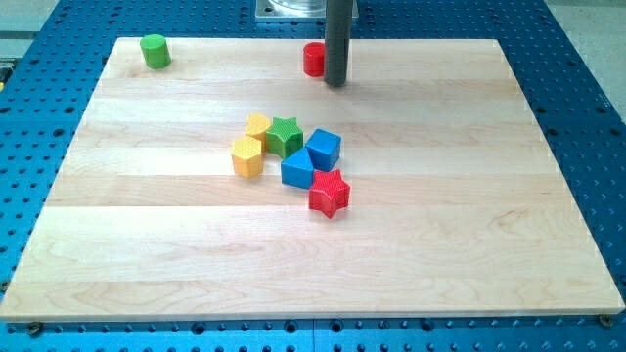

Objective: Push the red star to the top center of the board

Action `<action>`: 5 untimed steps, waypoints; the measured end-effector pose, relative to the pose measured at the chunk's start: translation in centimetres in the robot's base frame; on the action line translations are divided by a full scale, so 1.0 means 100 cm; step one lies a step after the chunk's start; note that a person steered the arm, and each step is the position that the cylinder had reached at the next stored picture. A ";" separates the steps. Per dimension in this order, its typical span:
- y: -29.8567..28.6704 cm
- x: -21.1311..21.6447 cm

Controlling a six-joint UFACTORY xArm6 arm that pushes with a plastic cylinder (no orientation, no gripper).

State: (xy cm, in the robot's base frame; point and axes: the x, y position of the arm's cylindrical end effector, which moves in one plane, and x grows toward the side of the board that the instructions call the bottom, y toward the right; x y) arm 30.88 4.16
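The red star (330, 193) lies near the board's middle, at the lower right of a cluster of blocks. It touches a blue block (297, 169) on its upper left. My tip (335, 82) is at the view's top centre, far above the star, right beside a red cylinder (313, 59) on its left. The dark rod runs up out of the view's top edge.
The cluster also holds a blue cube (324, 148), a green star (285, 136), a yellow hexagonal block (247, 155) and another yellow block (258, 124). A green cylinder (155, 51) stands at the top left corner. The wooden board (147, 244) lies on a blue perforated table.
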 end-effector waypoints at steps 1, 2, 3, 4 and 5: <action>-0.044 0.010; -0.052 -0.015; -0.034 -0.046; -0.033 -0.045; 0.027 0.054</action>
